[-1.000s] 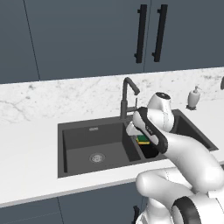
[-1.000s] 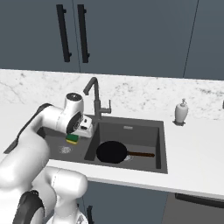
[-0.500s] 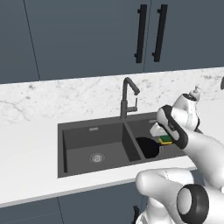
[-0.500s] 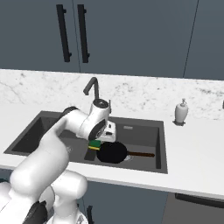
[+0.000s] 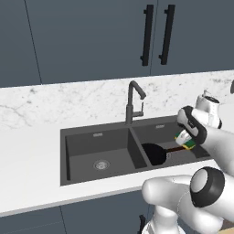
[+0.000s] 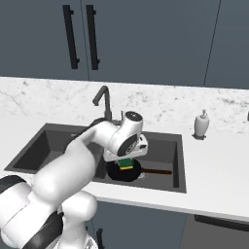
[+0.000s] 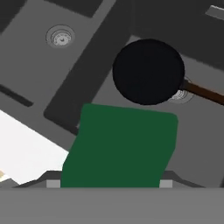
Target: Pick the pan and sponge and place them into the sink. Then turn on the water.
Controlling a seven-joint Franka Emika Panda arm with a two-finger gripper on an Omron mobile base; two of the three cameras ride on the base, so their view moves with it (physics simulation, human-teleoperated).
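Hand view: claw clamps the sponge above the sink, right basin, where the pan already lies. Risk: released here, the sponge may land on the pan or its handle and bounce.

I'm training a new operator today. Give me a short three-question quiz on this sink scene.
1. True or false: the pan lies in the sink.
2. What does the hand hold? A) soap dispenser B) sponge C) nothing
3. Fill in: no water runs from the ____.

Key: 1 true; 2 B; 3 faucet.
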